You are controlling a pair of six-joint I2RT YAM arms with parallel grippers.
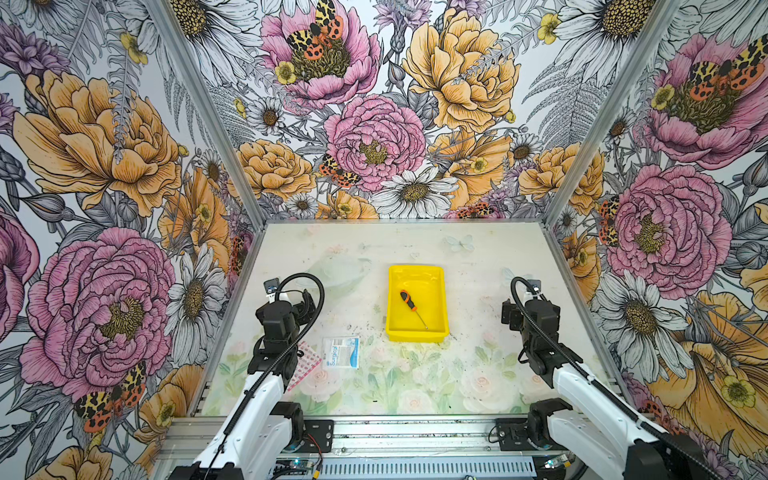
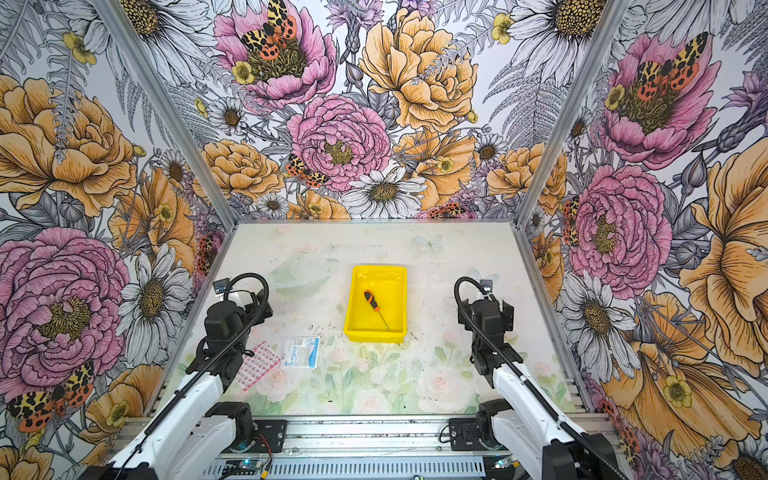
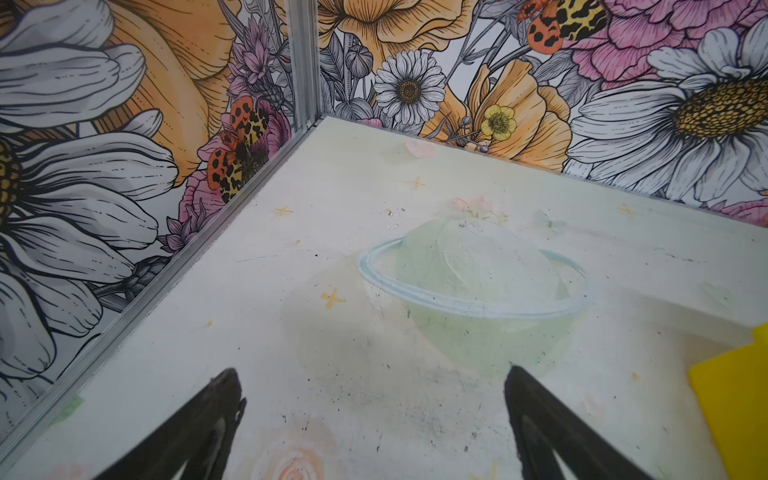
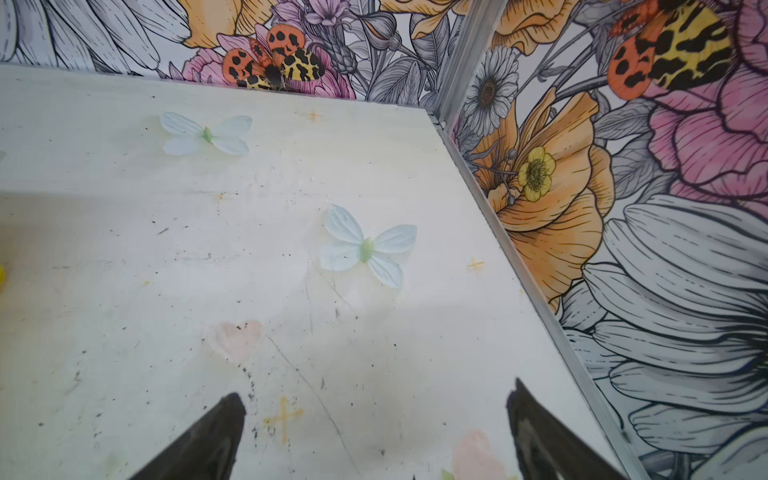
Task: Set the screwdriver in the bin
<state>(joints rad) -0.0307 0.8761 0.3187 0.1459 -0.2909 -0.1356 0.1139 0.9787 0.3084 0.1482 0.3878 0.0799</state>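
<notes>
1. left arm (image 1: 266,390) and right arm (image 1: 577,382) sit folded at the near edge of the table (image 1: 469,257) in both top views. the screwdriver (image 1: 412,307) (image 2: 375,307) lies slantwise inside the yellow bin (image 1: 417,334) (image 2: 374,334), handle toward the back wall. a white-and-blue packet (image 1: 340,352) lies apart, near its front left corner.
2. left wrist view: the left gripper (image 3: 370,374) gapes wide over bare table, holding nothing.
3. right wrist view: the right gripper (image 4: 376,390) is spread wide too, empty.
</notes>
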